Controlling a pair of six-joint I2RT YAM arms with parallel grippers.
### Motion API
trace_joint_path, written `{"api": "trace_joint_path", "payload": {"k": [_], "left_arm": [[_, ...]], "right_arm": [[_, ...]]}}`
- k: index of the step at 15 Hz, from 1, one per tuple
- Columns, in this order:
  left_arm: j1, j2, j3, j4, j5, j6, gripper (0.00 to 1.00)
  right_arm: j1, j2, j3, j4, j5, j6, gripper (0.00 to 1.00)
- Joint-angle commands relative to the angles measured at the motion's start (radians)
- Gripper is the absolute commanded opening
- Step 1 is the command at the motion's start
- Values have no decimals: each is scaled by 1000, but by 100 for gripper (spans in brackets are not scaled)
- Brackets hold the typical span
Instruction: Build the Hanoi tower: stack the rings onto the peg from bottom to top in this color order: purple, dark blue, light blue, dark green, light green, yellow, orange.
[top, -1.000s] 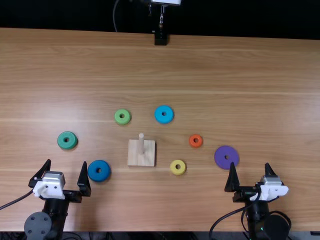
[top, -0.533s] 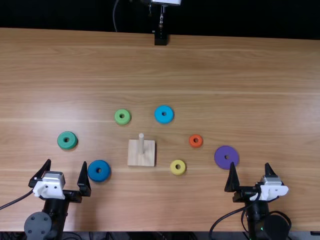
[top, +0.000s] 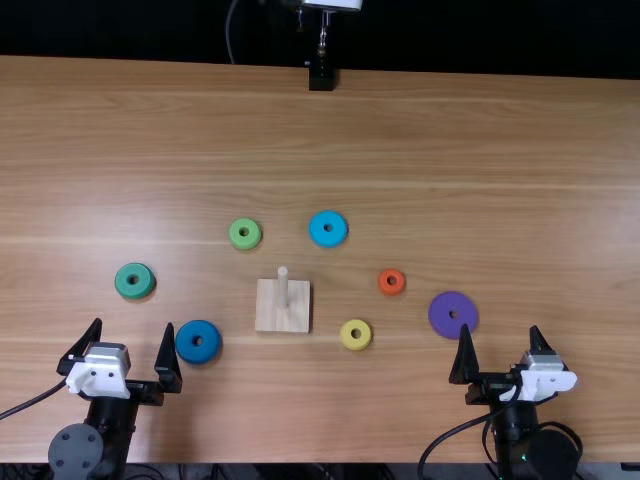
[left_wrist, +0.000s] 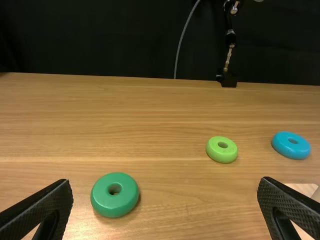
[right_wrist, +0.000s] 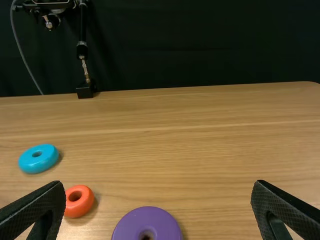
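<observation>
My left gripper (top: 134, 345) stands open and holds nothing, left of the dark blue ring (top: 198, 342); in its wrist view the left gripper (left_wrist: 166, 187) is open too. Likewise open is my right gripper (top: 500, 350), just nearer than the purple ring (top: 440, 315); its wrist view shows the right gripper (right_wrist: 159, 187) with parted fingers. A wooden base (top: 283, 318) bears a bare upright peg (top: 282, 287). Around it lie flat the light green ring (top: 236, 242), light blue ring (top: 317, 238), dark green ring (top: 124, 289), yellow ring (top: 346, 341) and orange ring (top: 383, 288).
The wooden table (top: 470, 140) stretches out beyond the rings to its far edge. Past that edge, at the middle, stands a black mount (top: 321, 77) with a thin rod. Cables hang beside both arms at the near edge.
</observation>
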Motion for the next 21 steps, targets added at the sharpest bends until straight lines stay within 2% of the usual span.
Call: {"api": "trace_joint_path", "payload": {"k": [1, 3, 4, 6, 10, 11, 12, 15, 17, 19, 21], "left_arm": [[3, -11, -46, -15, 2, 12, 100], [3, -11, -46, -15, 2, 12, 100], [3, -11, -46, -15, 2, 12, 100], [3, -11, -46, -15, 2, 10, 100], [3, -11, -46, -15, 2, 12, 100], [3, -11, -46, -15, 2, 12, 100], [3, -11, -46, -15, 2, 12, 100], [3, -11, -46, -15, 2, 12, 100], [2, -11, -46, -15, 2, 12, 100], [3, -11, -46, -15, 2, 12, 100], [3, -11, -46, -15, 2, 12, 100]], "right_arm": [[-4, -12, -10, -6, -7, -6, 100], [-7, -12, -7, 27, -5, 2, 100], [-11, -12, 2, 72, 0, 2, 100], [-12, -12, 41, 188, -1, -2, 100], [-15, -12, 189, 199, -7, -2, 100], [-15, -12, 246, 199, 0, 2, 100], [-15, 31, 288, 199, 2, 7, 100], [-14, 236, 400, 193, 2, 73, 100], [-11, 407, 473, 110, 6, 99, 100], [-11, 522, 516, -22, 6, 96, 100], [-11, 652, 527, -61, -1, 81, 100]]}}
